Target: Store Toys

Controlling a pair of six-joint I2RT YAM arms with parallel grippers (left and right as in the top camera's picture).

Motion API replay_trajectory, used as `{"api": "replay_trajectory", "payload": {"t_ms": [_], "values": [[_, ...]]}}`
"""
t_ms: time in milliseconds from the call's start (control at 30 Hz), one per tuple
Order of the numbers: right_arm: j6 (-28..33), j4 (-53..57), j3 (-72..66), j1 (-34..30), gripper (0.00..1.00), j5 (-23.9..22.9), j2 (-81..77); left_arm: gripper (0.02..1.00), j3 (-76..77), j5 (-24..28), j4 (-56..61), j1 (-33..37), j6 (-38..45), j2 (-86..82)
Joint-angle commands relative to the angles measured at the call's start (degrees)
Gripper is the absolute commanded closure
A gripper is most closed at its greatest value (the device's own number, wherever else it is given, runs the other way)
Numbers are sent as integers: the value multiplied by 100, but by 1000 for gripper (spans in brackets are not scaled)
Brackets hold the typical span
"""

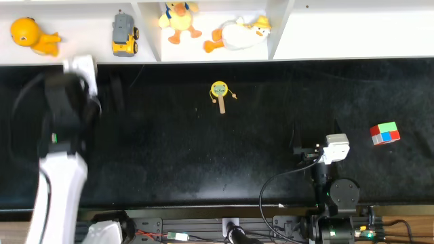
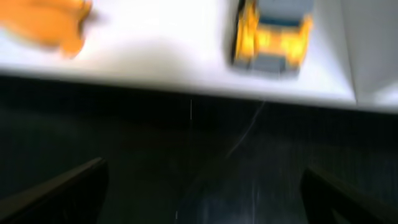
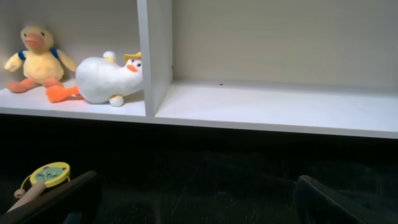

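On the black table lie a yellow rattle drum (image 1: 220,95) with a wooden handle and, far right, a coloured cube (image 1: 384,133). The white shelf (image 1: 339,41) at the back holds an orange duck (image 1: 34,35), a grey-and-yellow toy truck (image 1: 125,35), a yellow plush duck (image 1: 179,20) and a white plush goose (image 1: 237,34). My left gripper (image 2: 202,199) is open and empty, well above the table in front of the truck (image 2: 272,34) and orange duck (image 2: 43,22). My right gripper (image 3: 196,205) is open and empty, with the rattle (image 3: 43,177) off to one side.
The shelf compartment (image 3: 280,106) beside the goose (image 3: 109,81) and yellow duck (image 3: 34,56) has a bare floor. A white divider wall (image 3: 154,56) separates the two. The left arm (image 1: 64,135) stands along the table's left side.
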State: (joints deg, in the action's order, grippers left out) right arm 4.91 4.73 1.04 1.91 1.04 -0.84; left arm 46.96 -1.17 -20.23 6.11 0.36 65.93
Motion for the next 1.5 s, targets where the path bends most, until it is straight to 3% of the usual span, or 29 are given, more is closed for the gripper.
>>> {"api": "replay_trajectory", "payload": {"t_ms": [33,133,267,433,700,1500], "values": [[-22,-22,-72,28,7,-44,61,20,-1126,-13,-354,-129,-24,-1410],[-22,-22,-72,28,7,-46,61,20,-1788,59,-262,-579,-22,-2356],[-22,-22,-72,28,7,-46,61,20,-2612,59,940,-1104,-22,-3565],[-22,-22,-72,28,5,-44,61,20,-3467,59,1633,-1132,-22,-4833],[-22,-22,-72,28,5,-46,61,20,-4345,-68,1633,-1132,85,-6566],[-22,-22,-72,28,5,-46,61,20,-4649,-2,1543,-772,223,-6577]]}}
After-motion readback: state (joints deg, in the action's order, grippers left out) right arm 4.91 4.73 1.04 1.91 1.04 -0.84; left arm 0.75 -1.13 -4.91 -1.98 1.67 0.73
